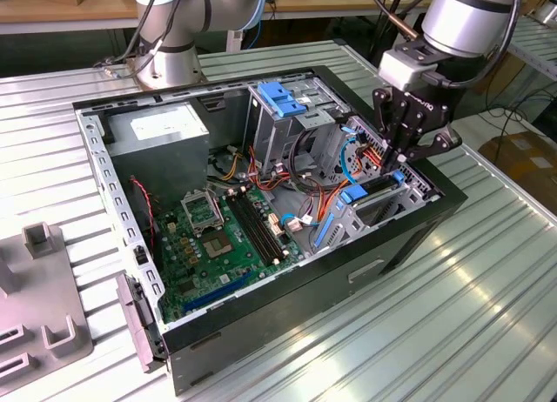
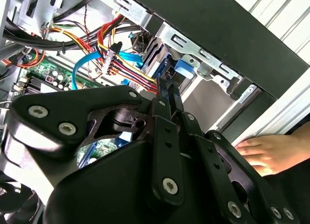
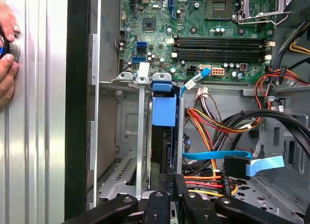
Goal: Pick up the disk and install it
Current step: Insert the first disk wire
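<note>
The disk [image 3: 163, 107] stands on edge in the drive bay of the open computer case [image 1: 409, 237], between two metal rails, with its light-blue bracket [image 2: 184, 69] showing at one end. In the exterior view the disk [image 1: 355, 194] sits in the bay at the case's right side. My gripper [image 1: 402, 165] is lowered onto the bay right over it. In both wrist views the black fingers [image 3: 165, 183] lie close together, and the gripper [image 2: 167, 86] is shut with its tips at the disk's near end. I cannot tell whether they pinch it or only press on it.
Bundles of coloured cables [image 3: 213, 122] and a blue flat cable [image 3: 213, 158] run beside the bay. The motherboard [image 1: 218, 237] lies on the case floor, with a metal cage and blue handle [image 1: 280, 97] behind. A person's hand [image 2: 266, 153] rests on the table by the case wall.
</note>
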Available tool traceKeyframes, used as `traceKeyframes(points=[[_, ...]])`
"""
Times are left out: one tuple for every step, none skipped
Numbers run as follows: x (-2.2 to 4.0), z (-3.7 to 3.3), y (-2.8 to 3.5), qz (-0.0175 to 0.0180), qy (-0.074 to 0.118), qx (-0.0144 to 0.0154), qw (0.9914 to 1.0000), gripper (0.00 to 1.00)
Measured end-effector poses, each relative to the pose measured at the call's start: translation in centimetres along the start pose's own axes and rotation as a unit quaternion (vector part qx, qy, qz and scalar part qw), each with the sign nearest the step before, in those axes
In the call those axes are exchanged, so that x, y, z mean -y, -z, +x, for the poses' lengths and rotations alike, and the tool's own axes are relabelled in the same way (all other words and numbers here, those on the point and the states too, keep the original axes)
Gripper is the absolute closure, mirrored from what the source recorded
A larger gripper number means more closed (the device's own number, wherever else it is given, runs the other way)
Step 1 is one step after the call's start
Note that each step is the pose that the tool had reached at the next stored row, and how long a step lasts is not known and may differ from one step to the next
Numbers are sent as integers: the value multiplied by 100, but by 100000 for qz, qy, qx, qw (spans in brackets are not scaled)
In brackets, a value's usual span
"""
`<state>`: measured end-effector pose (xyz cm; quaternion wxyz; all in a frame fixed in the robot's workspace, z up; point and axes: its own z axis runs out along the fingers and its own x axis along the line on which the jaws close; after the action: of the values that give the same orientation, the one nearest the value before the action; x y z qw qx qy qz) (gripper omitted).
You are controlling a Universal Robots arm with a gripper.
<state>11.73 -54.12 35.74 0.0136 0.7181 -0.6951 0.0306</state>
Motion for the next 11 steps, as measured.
traceKeyframes(points=[[0,0,-7,-2,-1,0,100000,84],[-5,-1,-11,-5,-46,-5,100000,84],[-8,-2,-19,-31,-517,-17,99999,84],[-9,-2,-24,-35,-553,-14,99998,84],[-9,-2,-27,-36,-565,-12,99998,84],[-10,-3,-33,-39,-595,-12,99998,84],[-11,-4,-37,-42,-641,-17,99998,84],[-12,-5,-42,-49,-755,-21,99997,84],[-13,-6,-45,-56,-849,-25,99996,84],[-14,-6,-49,-59,-917,-29,99996,84],[-14,-6,-52,-60,-930,-28,99996,84]])
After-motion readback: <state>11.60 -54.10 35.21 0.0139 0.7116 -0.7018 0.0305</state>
